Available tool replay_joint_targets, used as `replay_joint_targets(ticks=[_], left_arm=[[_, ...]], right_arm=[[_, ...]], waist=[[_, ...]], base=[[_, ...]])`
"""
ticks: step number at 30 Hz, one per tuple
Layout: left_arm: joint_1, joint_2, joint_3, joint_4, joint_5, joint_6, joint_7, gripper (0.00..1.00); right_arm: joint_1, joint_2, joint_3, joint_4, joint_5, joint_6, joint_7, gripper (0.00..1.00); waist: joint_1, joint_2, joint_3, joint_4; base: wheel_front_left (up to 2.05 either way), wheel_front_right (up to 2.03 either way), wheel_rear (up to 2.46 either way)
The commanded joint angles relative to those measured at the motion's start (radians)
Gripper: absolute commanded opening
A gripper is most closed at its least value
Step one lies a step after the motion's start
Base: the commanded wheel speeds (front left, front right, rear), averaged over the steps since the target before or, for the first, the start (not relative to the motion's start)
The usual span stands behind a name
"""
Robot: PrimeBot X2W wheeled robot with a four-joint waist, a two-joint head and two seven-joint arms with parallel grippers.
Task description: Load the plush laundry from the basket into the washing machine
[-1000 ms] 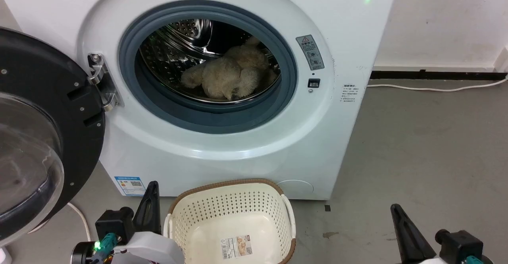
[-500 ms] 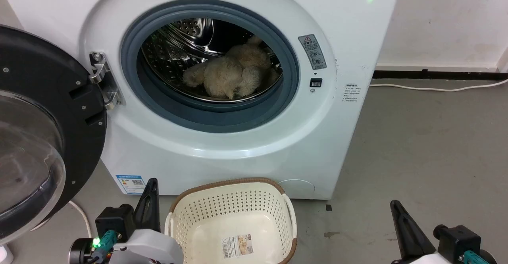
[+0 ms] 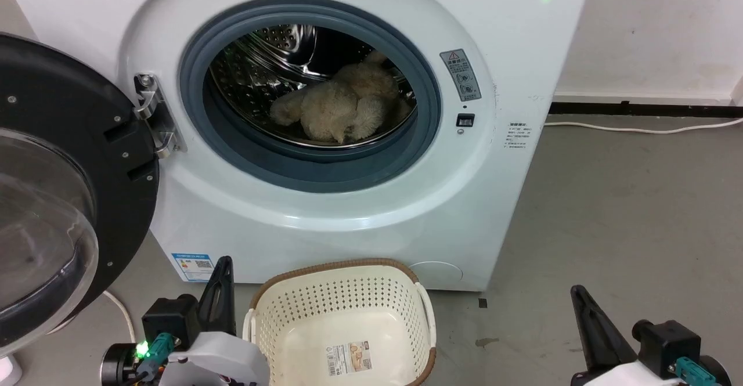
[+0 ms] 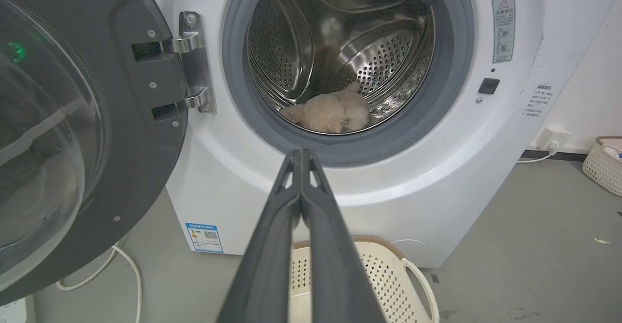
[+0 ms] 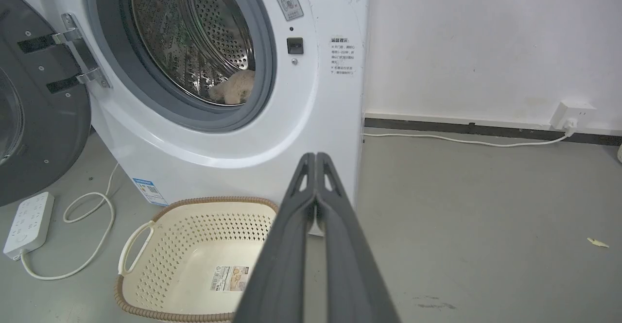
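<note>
The cream-beige plush laundry (image 3: 342,107) lies on the bottom of the steel drum inside the white washing machine (image 3: 511,43), whose round glass door (image 3: 52,200) hangs wide to the left. It also lies low in the drum in the left wrist view (image 4: 330,114) and peeks past the seal in the right wrist view (image 5: 235,90). The cream basket (image 3: 339,293) stands on the floor before the washer, holding just its label sticker. My left gripper (image 3: 223,267) is shut at the basket's left; my right gripper (image 3: 574,293) is shut far to its right, holding nothing.
A white cable (image 3: 638,127) runs along the floor by the back wall to a socket (image 5: 573,114). A power strip (image 5: 26,223) and its cord lie on the floor under the door. Another small basket (image 4: 605,162) stands at the far right of the left wrist view.
The head camera has shifted slightly, so the whole scene sits a little differently. The plush toy, the basket and both shut grippers stay as they were.
</note>
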Motion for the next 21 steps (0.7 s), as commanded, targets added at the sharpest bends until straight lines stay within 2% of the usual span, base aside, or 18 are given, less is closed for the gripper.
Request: replay_joint_targets(ticks=[1,21], left_arm=[[0.014,-0.004,0.008,-0.008,0.012,-0.006,0.007,0.0],[0.019,-0.022,0.035,-0.036,0.065,-0.025,0.039,0.0]], right_arm=[[-0.018,0.0,-0.003,-0.008,-0.009,0.0,0.004,0.0],[-0.038,0.0,-0.007,-0.016,-0.037,0.0,0.028,0.0]], waist=[[0.0,0.0,0.0,0.001],[0.0,0.0,0.004,0.008]], base=[[0.0,0.0,0.0],[0.0,0.0,0.0]])
